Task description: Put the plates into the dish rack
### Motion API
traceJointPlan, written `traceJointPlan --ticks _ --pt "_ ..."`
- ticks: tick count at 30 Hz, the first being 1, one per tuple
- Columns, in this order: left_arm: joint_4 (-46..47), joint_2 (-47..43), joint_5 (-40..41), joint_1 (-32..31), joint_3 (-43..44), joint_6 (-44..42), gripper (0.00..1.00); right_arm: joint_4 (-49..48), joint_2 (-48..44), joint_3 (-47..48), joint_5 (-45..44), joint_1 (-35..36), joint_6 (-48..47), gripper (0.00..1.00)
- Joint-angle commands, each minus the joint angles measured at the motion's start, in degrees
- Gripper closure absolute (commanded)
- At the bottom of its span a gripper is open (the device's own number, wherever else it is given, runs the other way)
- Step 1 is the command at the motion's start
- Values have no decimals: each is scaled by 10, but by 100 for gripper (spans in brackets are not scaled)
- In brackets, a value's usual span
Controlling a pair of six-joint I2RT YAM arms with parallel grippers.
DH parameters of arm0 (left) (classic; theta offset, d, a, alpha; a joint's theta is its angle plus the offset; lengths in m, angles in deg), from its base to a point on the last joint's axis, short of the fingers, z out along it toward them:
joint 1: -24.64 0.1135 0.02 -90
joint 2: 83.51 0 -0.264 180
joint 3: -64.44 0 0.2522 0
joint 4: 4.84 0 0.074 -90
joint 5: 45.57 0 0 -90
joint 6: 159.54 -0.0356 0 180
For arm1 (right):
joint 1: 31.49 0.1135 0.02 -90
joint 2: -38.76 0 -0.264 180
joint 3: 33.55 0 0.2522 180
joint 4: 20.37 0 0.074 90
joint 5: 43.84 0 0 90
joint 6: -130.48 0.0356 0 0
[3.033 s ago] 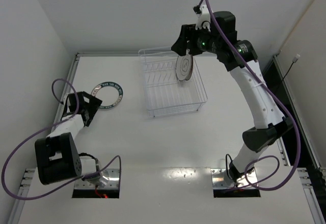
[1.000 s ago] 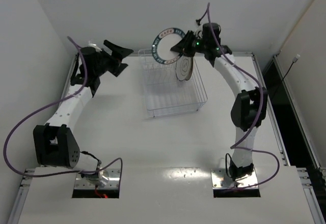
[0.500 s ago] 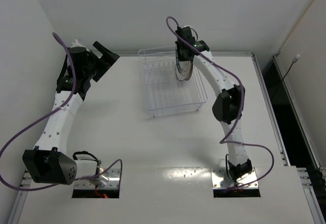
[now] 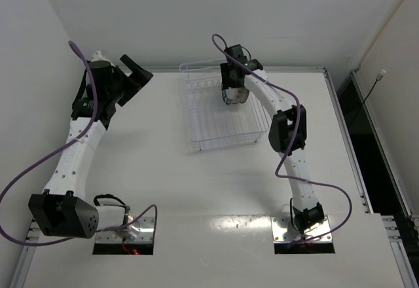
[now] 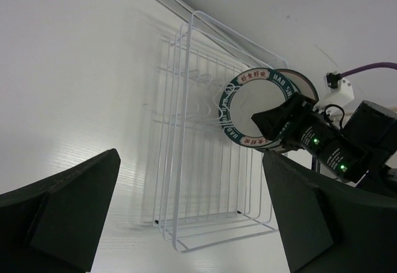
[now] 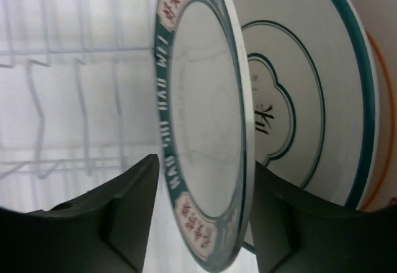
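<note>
Three plates stand on edge, side by side, in the dish rack (image 4: pixel 226 141), toward its far side. The teal-rimmed plate (image 6: pixel 201 118) is in front, the white plate with the grey motif (image 6: pixel 291 111) just behind it, and the orange-edged plate (image 6: pixel 379 99) last. The right gripper (image 6: pixel 205 163) straddles the teal rim — pinching or loose, I cannot tell. The left gripper (image 5: pixel 191 161) hangs spread wide and empty, well off to the rack's left.

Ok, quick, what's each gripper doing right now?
Left gripper: open, empty.
Right gripper: jaws stand either side of the teal-rimmed plate; whether they grip it cannot be told.
</note>
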Motion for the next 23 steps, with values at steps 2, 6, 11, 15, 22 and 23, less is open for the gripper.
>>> traceJointPlan --ticks 2,6,11,15,22,23 --pt "11 -6 -11 -3 10 -5 0 10 -39 17 -17 -7 -3 44" --pt "11 -6 -5 -3 5 -23 0 18 -115 37 -33 -7 14 10" --pt "11 -39 42 -3 -23 -90 0 -22 -264 -41 78 -7 25 0" --pt "18 -64 72 -3 -58 -131 0 8 -303 -68 211 -7 48 0" --pt "23 -95 91 -19 -136 -137 0 48 -381 -219 267 -43 95 0" --pt "30 -101 91 -28 -141 -137 0 41 -405 -243 267 -64 111 0"
